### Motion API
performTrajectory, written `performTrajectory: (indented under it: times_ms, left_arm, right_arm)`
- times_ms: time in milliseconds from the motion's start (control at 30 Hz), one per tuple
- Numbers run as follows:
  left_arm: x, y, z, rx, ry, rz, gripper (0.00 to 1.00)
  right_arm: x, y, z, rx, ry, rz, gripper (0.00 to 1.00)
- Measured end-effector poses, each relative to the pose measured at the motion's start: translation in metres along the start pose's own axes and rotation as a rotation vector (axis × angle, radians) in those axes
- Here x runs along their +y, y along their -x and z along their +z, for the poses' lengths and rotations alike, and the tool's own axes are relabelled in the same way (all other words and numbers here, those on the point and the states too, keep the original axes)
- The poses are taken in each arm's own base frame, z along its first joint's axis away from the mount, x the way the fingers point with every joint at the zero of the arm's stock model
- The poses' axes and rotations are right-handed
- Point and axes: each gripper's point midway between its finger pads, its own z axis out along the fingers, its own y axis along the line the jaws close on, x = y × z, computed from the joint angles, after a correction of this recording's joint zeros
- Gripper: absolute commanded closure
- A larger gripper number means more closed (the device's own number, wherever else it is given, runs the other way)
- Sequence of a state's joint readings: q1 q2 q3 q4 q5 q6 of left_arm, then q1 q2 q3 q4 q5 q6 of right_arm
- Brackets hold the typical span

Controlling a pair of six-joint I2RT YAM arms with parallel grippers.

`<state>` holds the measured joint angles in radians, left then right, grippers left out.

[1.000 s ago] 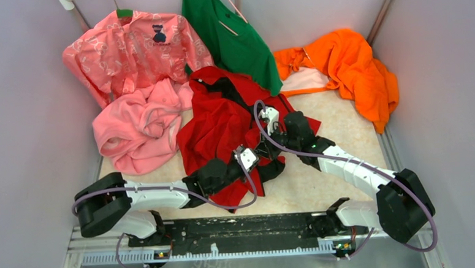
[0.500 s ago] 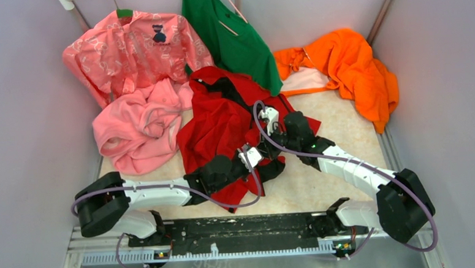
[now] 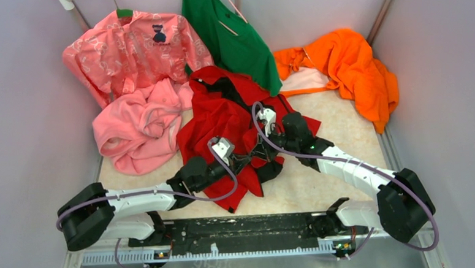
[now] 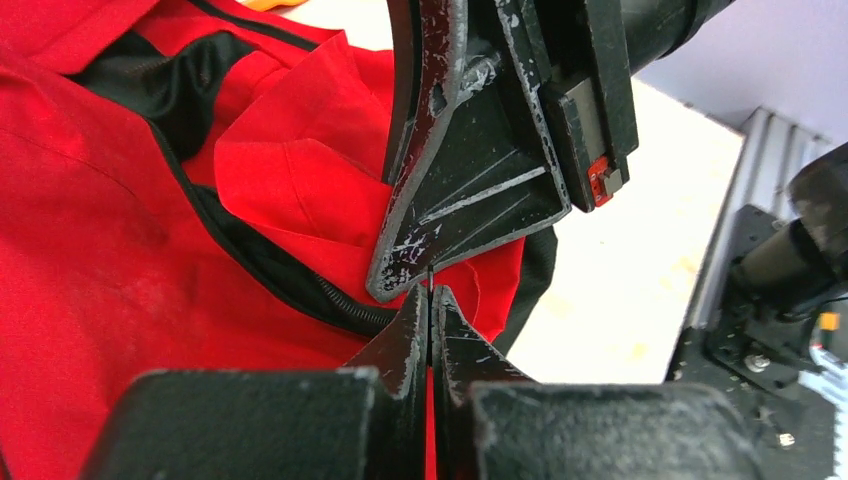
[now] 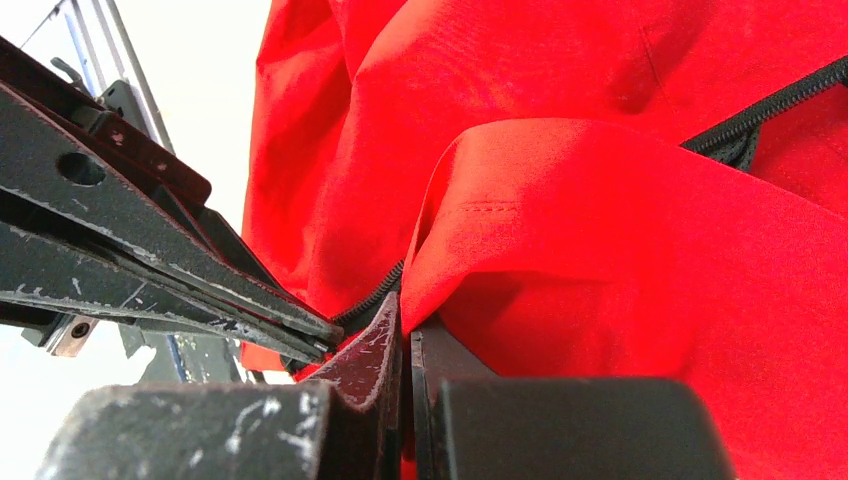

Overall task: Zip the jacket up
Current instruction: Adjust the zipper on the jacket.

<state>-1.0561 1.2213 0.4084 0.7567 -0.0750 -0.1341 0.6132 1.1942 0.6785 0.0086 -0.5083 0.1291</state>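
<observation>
Top view: five garments, two arms. The jacket [image 3: 216, 120] lies crumpled mid-table. From it, the pink fleece [image 3: 138, 130] touches at 9 o'clock, the patterned pink shirt [image 3: 134, 50] is at 11, the green shirt [image 3: 230, 36] at 12 and the orange garment [image 3: 354, 66] at 2. Bare table [image 3: 339, 122] runs from 3 to 5 o'clock.

The left gripper [image 3: 244, 161] and right gripper [image 3: 257, 152] meet tip to tip over the jacket, near its middle. Only the wrist views show the zipper [image 4: 300, 280] teeth. The left jaws are pressed together; whether they pinch cloth is unclear. The right jaws pinch a red hem fold.
</observation>
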Motion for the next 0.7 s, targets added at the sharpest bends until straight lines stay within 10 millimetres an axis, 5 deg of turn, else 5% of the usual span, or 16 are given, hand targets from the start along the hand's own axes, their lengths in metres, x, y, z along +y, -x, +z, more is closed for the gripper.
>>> performTrajectory:
  times_ms: [700]
  left_arm:
    - [-0.032,-0.038,0.017,0.032,-0.177,-0.358,1.00]
  right_arm:
    - [-0.007,-0.022,-0.009,0.039,0.030,0.141,1.00]
